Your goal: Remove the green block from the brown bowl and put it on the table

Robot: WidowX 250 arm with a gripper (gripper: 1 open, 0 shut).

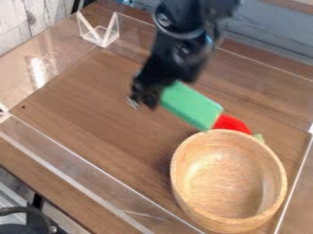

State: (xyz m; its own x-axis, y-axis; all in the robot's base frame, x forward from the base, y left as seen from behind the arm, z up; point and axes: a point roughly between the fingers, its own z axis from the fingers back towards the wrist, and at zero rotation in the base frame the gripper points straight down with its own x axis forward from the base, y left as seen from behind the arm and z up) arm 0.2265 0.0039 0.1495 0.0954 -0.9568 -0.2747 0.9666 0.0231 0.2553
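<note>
The green block hangs tilted in the air above the table, up and to the left of the brown bowl. My gripper is shut on the block's left end, and the black arm reaches down to it from the top of the frame. The bowl stands at the lower right with nothing inside it. The block and arm are blurred by motion.
A small red object lies on the table just beyond the bowl's far rim. Clear acrylic walls run along the table's near and left sides, and a clear acrylic piece stands at the far left.
</note>
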